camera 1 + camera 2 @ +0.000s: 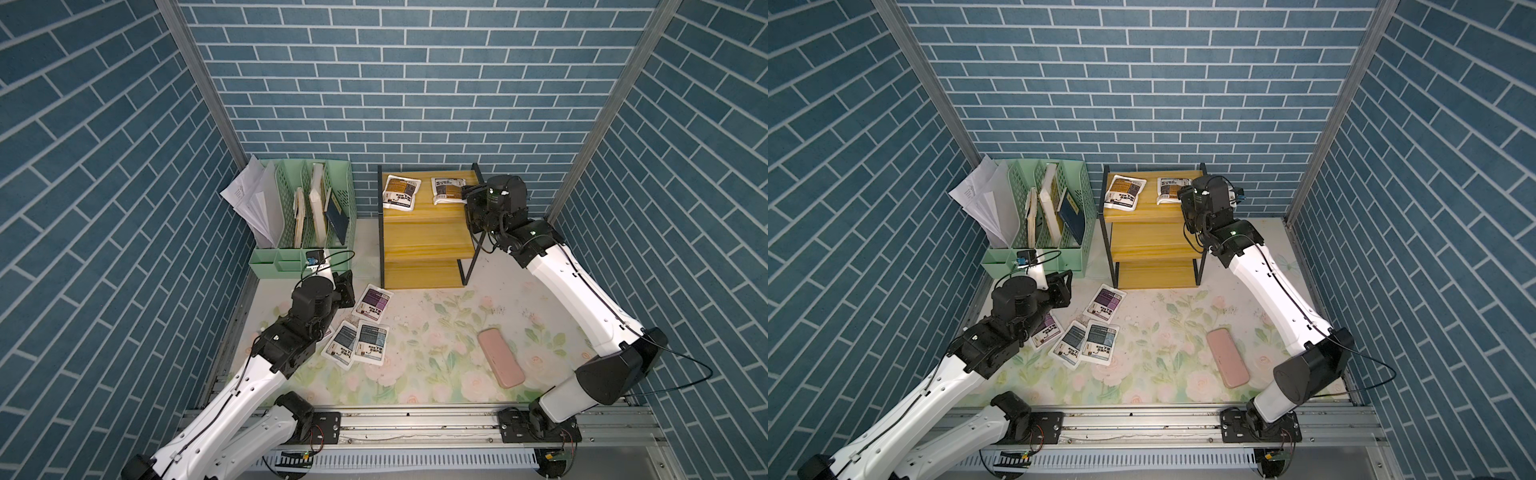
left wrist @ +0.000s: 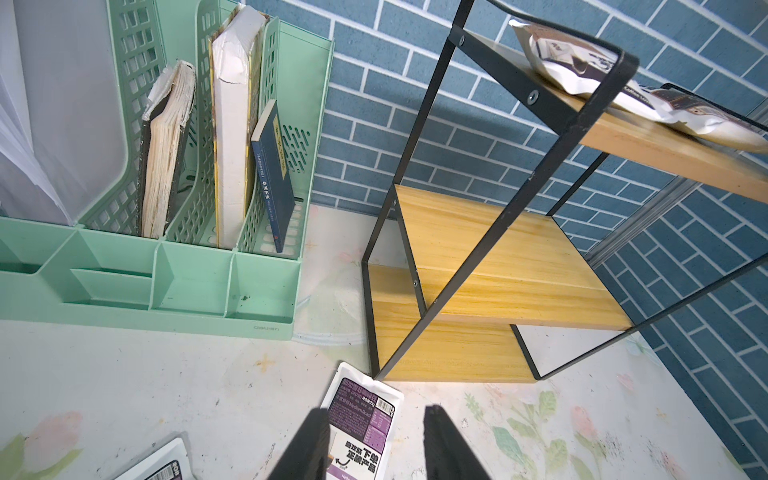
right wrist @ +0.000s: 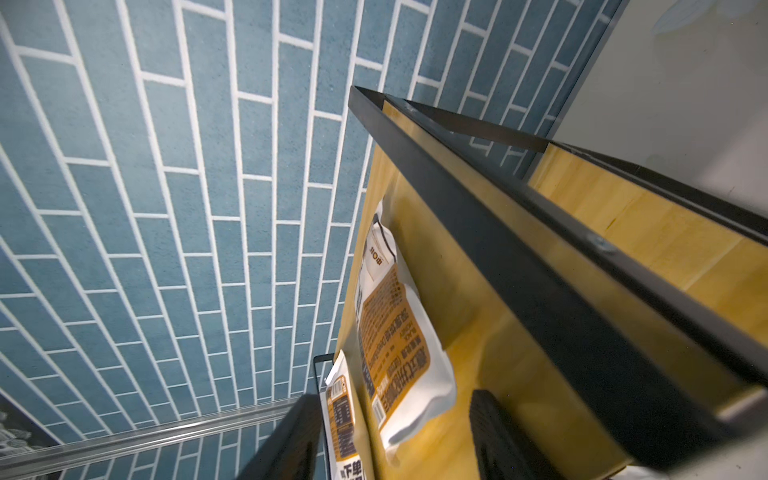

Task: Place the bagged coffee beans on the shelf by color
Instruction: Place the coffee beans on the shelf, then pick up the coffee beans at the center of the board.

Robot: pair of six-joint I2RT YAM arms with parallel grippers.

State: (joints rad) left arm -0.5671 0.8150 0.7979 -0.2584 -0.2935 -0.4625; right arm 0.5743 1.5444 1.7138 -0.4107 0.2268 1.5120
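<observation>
Right tool (image 1: 465,192): standing open by orange pouch (image 1: 446,189) on shelf (image 1: 428,245).
Exit advice: backing toward 4 o'clock.
Left tool (image 2: 376,411): hanging open.

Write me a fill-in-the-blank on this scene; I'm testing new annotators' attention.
1. Both orange-brown coffee pouches lie on the ___ tier of the shelf.
2. The coffee pouches off the shelf, lying on the floral table, number ___.
3. The left gripper hangs with open jaws over a pouch whose label is ___.

Missing words: top; four; purple.
</observation>
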